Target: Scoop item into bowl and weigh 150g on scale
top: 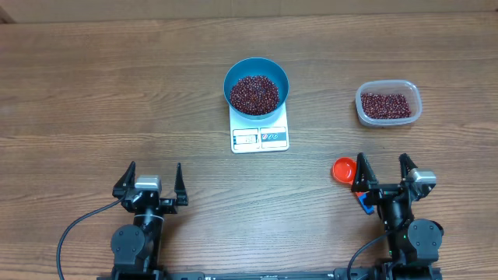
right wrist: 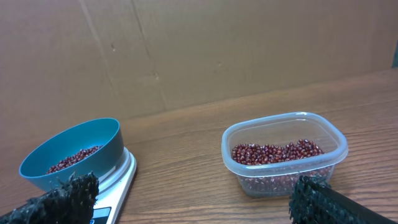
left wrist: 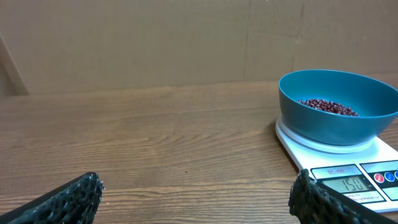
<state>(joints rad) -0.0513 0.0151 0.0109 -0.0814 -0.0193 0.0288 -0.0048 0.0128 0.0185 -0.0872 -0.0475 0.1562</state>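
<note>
Near-left of the scale (top: 260, 137): left gripper (top: 154, 166) has its jaws fully apart and holds nothing. Its arm is low over the table, fingers aimed away from the base.
Near-right of scale: right gripper (top: 382, 159) likewise wide open, empty, same pose. Red scoop (top: 342, 169) lies just beside its scale-side finger; contact unclear.
Bowl (top: 229, 82) sits on scale's far half, beans (top: 256, 94) inside.
Scale's long axis runs far-to-near, display edge toward the arms, reading 151.
Right of scale, well apart: tub (top: 360, 109).
</note>
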